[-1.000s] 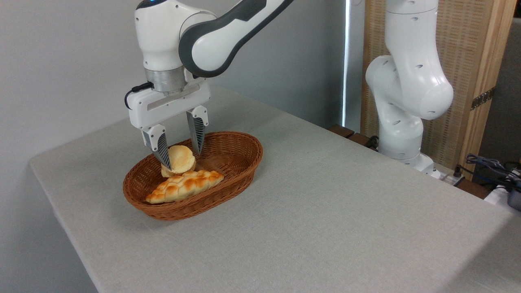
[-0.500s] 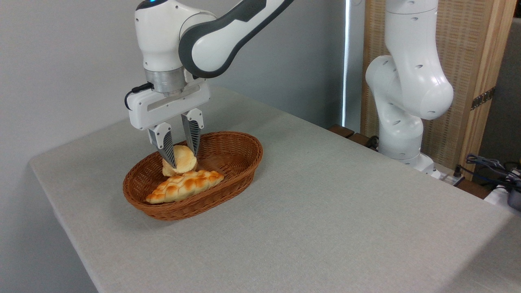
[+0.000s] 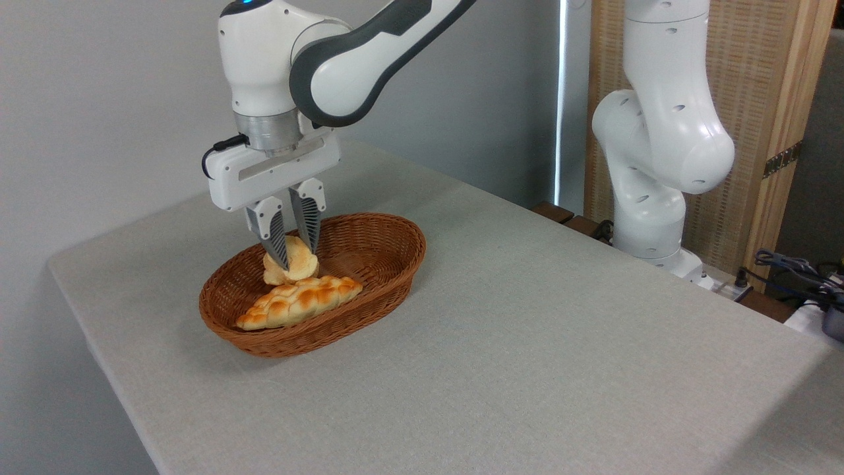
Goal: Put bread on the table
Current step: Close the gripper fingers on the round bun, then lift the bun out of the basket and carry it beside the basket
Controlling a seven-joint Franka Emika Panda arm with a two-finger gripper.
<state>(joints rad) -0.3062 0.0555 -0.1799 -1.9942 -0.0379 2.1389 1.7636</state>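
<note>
Bread sits in wicker basket at 9 o'clock on table, just behind braided loaf. Gripper pinching it, ribbed fingers squeezing soft pale bun. Step: grasp. Next: lift straight up, clear woven rim w/o nudging loaf, set down on grey fabric top.

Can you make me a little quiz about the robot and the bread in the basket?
1. True or false: the small round bun is already lying on the grey table.
2. What is the gripper squeezing: A) the braided loaf, B) the small round bun, C) the basket rim?
3. How many pieces of bread are in the wicker basket?

Key:
1. False; it is in the basket, between the fingers.
2. B.
3. Two.
</note>
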